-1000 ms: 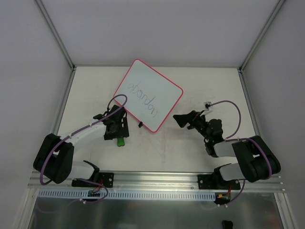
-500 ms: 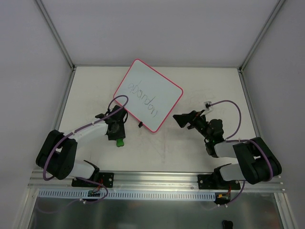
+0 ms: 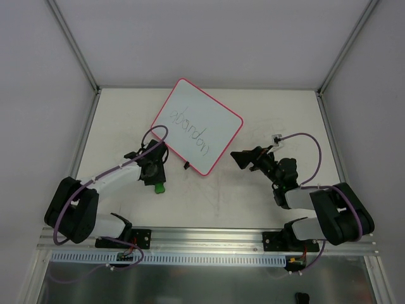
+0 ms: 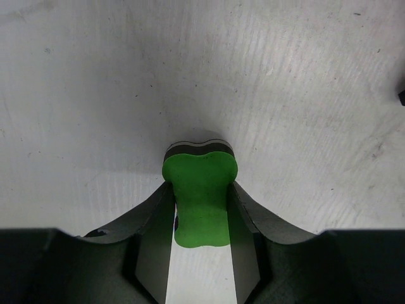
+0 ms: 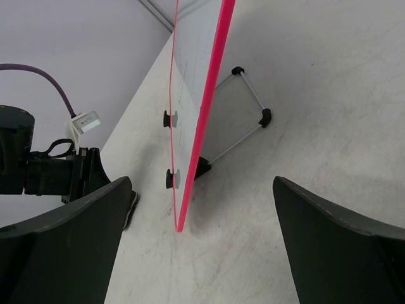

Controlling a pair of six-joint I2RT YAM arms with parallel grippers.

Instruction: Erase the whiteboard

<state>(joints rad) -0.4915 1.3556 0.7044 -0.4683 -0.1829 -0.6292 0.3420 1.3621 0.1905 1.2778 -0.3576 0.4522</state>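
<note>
Left tool (image 4: 200, 187): my fingers are pinched onto the green eraser (image 4: 201, 202), one on each side; I sit at about 8 o'clock on the counter (image 3: 221, 196), aimed down at its bare surface.
Green eraser: its dark pad end faces the counter; I cannot tell whether it touches. From above it shows at the near side of my left tool, apart from the board.
Right tool (image 5: 201, 183): spread wide with nothing between the fingers, at about 4 o'clock on the counter, facing the board's pink edge.
Whiteboard (image 3: 197, 126): at about 12 o'clock on the counter, turned corner-on, at 1 o'clock from my left tool and 10 o'clock from my right. My right wrist view shows it edge-on, propped nearly flat above the counter.
Clips (image 5: 168, 118): two small black ones by the board's lower edge.
Wire stand (image 5: 250, 120): thin, beneath the board, feet on the counter.
Handwriting (image 3: 188, 132): one dark word across the white face.
</note>
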